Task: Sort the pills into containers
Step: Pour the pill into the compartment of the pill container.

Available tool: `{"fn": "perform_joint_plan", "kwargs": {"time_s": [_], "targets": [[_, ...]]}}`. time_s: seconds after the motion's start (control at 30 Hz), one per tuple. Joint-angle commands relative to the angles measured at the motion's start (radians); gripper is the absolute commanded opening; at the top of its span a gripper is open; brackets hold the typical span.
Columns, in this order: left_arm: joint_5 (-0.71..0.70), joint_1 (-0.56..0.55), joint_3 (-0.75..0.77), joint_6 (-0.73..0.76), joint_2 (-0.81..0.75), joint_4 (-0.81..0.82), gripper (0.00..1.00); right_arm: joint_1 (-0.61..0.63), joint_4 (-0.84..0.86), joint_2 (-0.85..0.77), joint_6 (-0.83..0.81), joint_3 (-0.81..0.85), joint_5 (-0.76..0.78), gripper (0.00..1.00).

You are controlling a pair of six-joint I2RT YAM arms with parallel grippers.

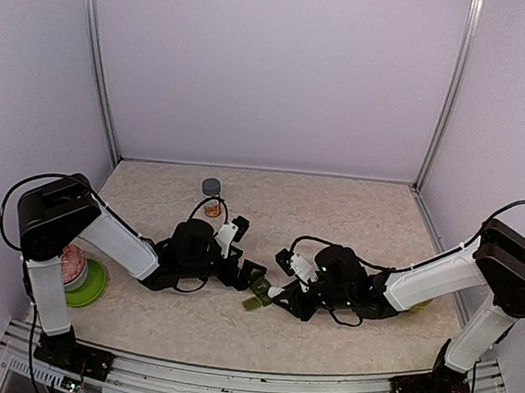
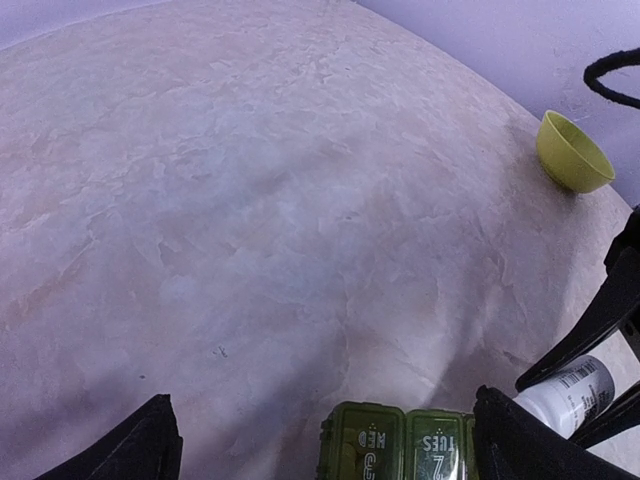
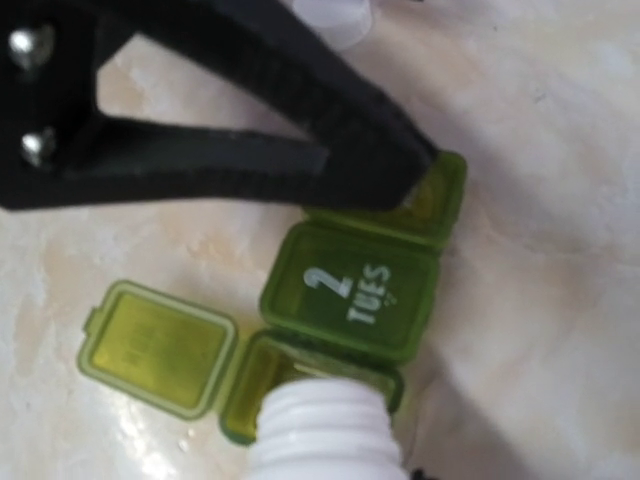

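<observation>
The dark olive-green pill box (image 1: pixel 258 295) lies on the table between both grippers. In the right wrist view its near compartment (image 3: pixel 250 385) is open with the lid (image 3: pixel 155 345) flipped left. The "2 TUES" compartment (image 3: pixel 350 290) is closed. My right gripper (image 1: pixel 283 295) is shut on a white pill bottle (image 3: pixel 325 430), whose threaded neck is tipped over the open compartment. My left gripper (image 2: pixel 325 425) is open around the box's WED end (image 2: pixel 365 445). One of its fingers (image 3: pixel 250 130) touches the far compartment. I cannot make out any loose pills.
A capped pill bottle (image 1: pixel 211 197) stands at the back of the table. A lime-green bowl (image 1: pixel 89 284) with a red-and-white object sits at the far left. Another yellow-green bowl (image 2: pixel 573 155) sits to the right, behind the right arm.
</observation>
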Motion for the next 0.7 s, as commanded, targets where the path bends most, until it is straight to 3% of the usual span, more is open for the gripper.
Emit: {"fn": "perform_joint_plan", "kwargs": {"time_s": [0.0,0.67], "targets": [[-0.011,-0.006,0.022,0.009,0.013,-0.002,0.99,0.011,-0.039,-0.025,-0.017,0.029,0.016,0.0],[-0.012,-0.006,0.021,0.009,0.011,-0.002,0.99,0.014,-0.184,-0.032,-0.052,0.1,0.028,0.0]]}}
